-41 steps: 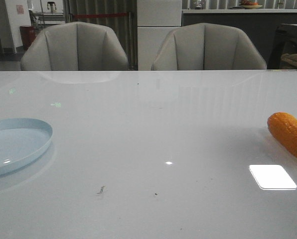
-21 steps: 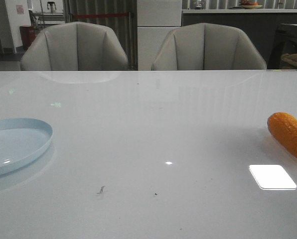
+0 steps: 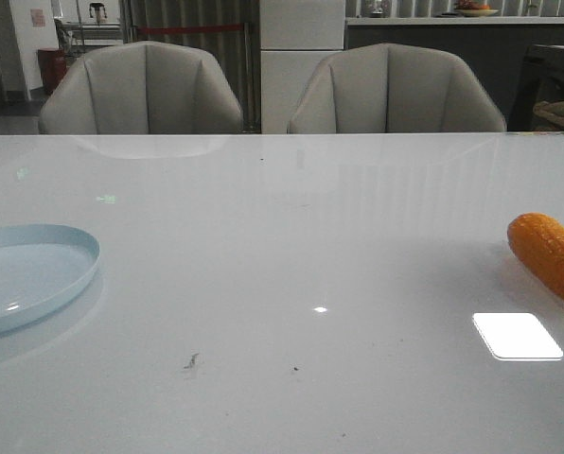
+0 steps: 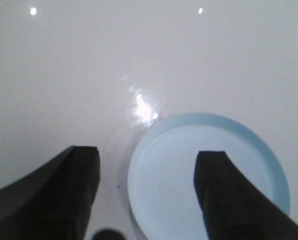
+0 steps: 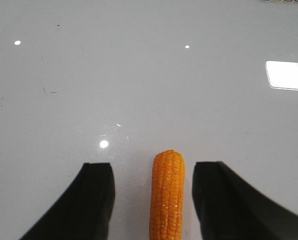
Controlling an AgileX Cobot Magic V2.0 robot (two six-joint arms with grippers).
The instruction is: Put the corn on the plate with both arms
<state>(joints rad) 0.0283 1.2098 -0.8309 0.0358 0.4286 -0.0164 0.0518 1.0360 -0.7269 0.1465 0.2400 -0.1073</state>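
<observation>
The orange-yellow corn (image 3: 550, 255) lies on the white table at the far right edge of the front view, partly cut off. In the right wrist view the corn (image 5: 168, 192) lies lengthwise between the fingers of my right gripper (image 5: 153, 167), which is open and clear of it on both sides. The pale-blue plate (image 3: 31, 274) rests at the table's left edge. In the left wrist view the plate (image 4: 189, 165) is below my left gripper (image 4: 148, 152), which hangs open with nothing in it, one finger over the plate. Neither gripper shows in the front view.
The white glossy table (image 3: 282, 218) carries bright light reflections (image 3: 518, 336) and a few small dark specks (image 3: 192, 360). Two grey chairs (image 3: 142, 87) stand behind its far edge.
</observation>
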